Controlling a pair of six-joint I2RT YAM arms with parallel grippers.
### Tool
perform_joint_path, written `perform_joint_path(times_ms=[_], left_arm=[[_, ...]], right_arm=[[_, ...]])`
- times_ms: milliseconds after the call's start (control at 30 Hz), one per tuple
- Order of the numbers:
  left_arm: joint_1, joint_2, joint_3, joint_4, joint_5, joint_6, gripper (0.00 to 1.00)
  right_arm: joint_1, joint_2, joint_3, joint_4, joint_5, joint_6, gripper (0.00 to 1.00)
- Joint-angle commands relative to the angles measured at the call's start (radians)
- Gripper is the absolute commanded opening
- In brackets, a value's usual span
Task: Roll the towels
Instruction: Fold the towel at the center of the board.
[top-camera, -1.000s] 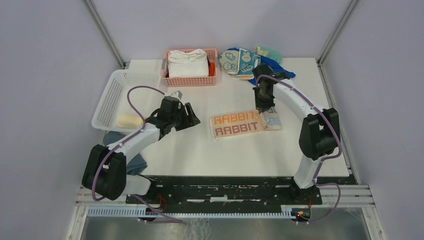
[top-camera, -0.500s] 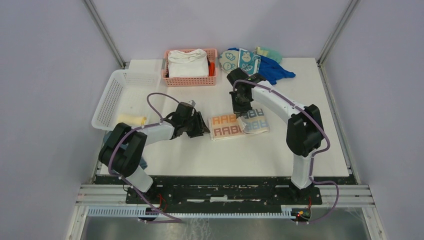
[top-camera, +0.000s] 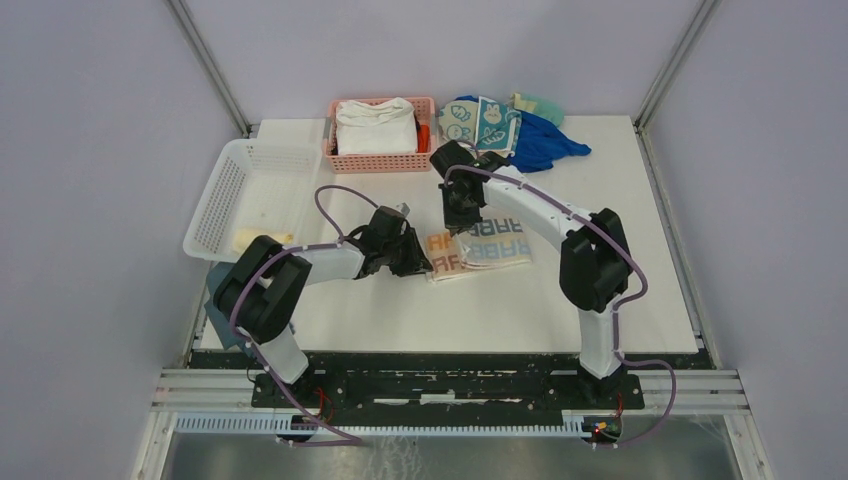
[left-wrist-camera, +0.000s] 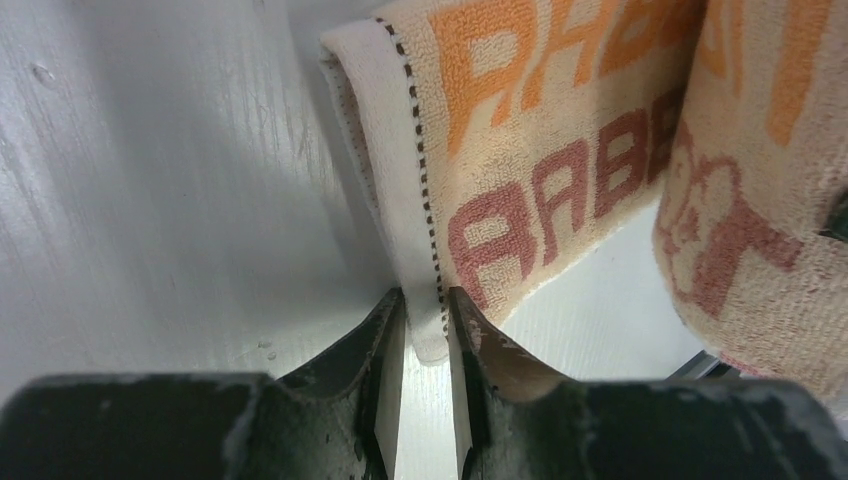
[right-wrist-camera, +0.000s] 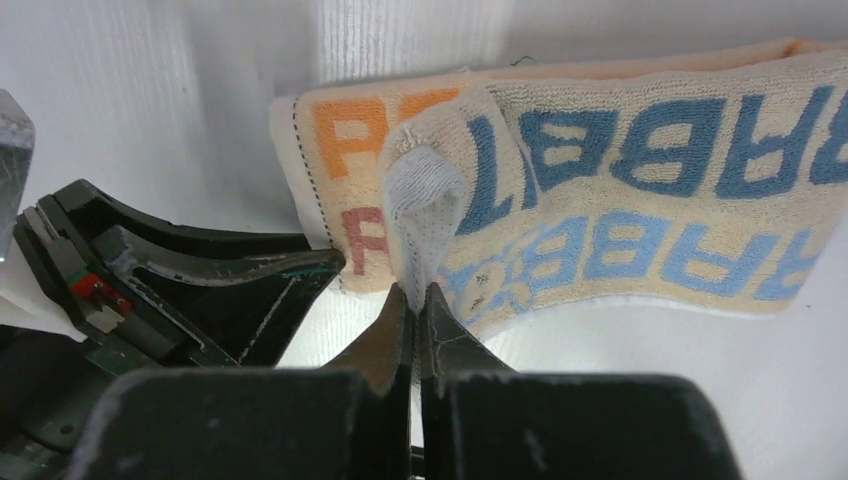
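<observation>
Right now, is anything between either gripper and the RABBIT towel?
Nothing visible. The left gripper pinches the hem of the RABBIT towel, and the right gripper pinches its folded-over corner.

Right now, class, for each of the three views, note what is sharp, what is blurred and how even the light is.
Top external: even light, everything sharp, including the towel. Left wrist: orange lettering fairly crisp, left tool dark and blurred at the bottom. Right wrist: blue lettering crisp, right tool blurred in the foreground.
</observation>
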Motion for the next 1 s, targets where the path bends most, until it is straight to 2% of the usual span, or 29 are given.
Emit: perform_joint_path(times_ms=[0,300,433,533,600,700,800,967], left_arm=[[-0.009,0.012,0.004,-0.003,-0.014,-0.031,0.29],[-0.017,0.006,-0.005,-0.009,-0.03,-0.034,0.29],[-0.018,0.002,-0.008,-0.009,-0.035,-0.037,0.29],[-0.018,-0.008,-0.015,-0.014,-0.045,-0.041,0.29],[-0.018,-0.026,-0.026,-0.02,-0.067,-0.051,0.3],[-0.018,-0.07,-0.058,-0.028,-0.121,-0.079,0.35],[-0.017,-0.121,-0.086,-0.06,-0.185,-0.095,0.42],[-0.018,-0.214,-0.086,-0.151,-0.274,-0.096,0.49]], right_arm=[[0.024,0.035,0.054,0.044,0.034,0.051,0.0],[0.046,0.101,0.051,0.068,-0.019,0.077,0.03],[0.047,0.138,0.046,0.079,-0.045,0.084,0.08],[0.047,0.148,0.049,0.1,-0.098,0.079,0.16],[0.047,0.154,0.072,0.083,-0.118,0.061,0.27],[0.044,0.122,0.085,0.064,-0.125,0.016,0.4],[0.021,0.024,0.023,0.099,-0.134,-0.028,0.5],[-0.086,-0.159,-0.194,0.212,-0.169,-0.094,0.53]])
